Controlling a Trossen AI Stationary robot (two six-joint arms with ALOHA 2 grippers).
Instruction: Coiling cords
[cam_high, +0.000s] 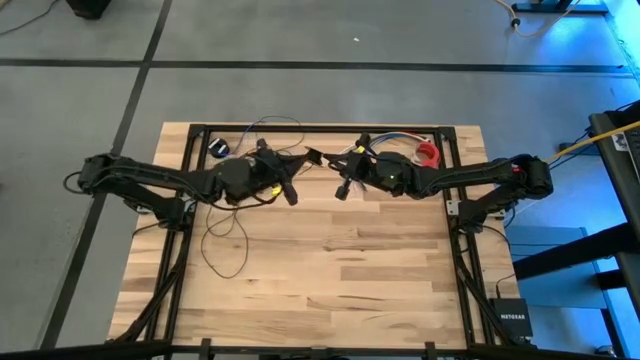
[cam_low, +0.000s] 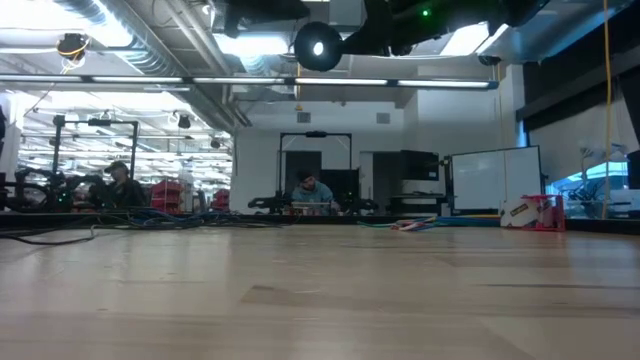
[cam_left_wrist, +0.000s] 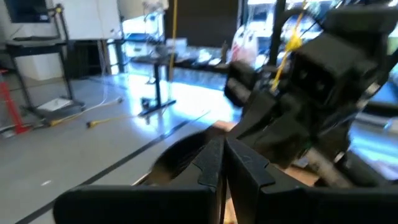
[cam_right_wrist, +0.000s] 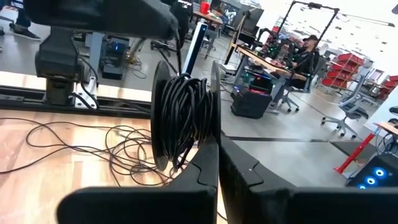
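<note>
Held left pincer (cam_high: 290, 192) and right pincer (cam_high: 342, 190) clenched, tip to tip above far middle of pale wooden surface (cam_high: 350, 290), probably to keep wound bundle of thin dark brown-black wire (cam_right_wrist: 183, 115) raised. Left loose loops (cam_high: 222, 245) trailing on surface. Right pincer gripped wire.

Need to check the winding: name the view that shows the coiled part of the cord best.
Right wrist view: the coiled cord is in the middle of the frame. High view shows only loose cord loops on the table; the low view shows some too, the left wrist view none.
</note>
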